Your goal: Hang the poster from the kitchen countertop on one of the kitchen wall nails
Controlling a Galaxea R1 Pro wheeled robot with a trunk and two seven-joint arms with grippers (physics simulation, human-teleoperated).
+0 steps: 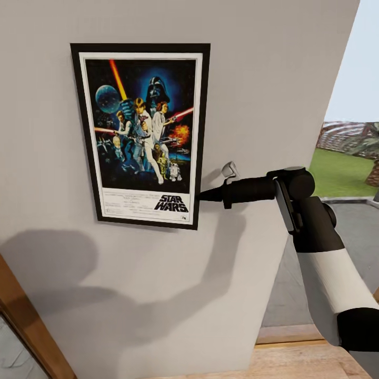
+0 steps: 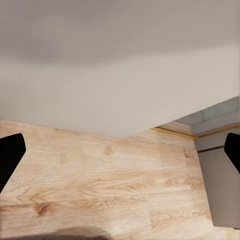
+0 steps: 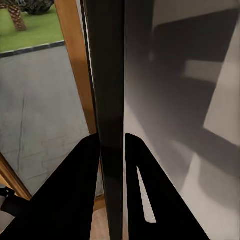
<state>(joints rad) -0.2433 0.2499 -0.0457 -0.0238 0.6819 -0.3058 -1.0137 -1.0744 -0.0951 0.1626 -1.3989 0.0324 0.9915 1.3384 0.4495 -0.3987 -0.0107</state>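
R fingers [image 3: 112, 165] pinch poster [image 1: 142, 134] edge, flat vs grey wall [image 1: 263, 63].

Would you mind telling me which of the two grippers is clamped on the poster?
The right gripper: its fingers pinch the poster's black frame edge against the wall. The left gripper hangs open over the wooden floor.

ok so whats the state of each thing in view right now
poster: upright, flat against the wall, lower right edge gripped
right hand: shut on the poster's frame edge
left hand: open, holding nothing, above the wood floor
wall: plain grey, arm's shadow across it
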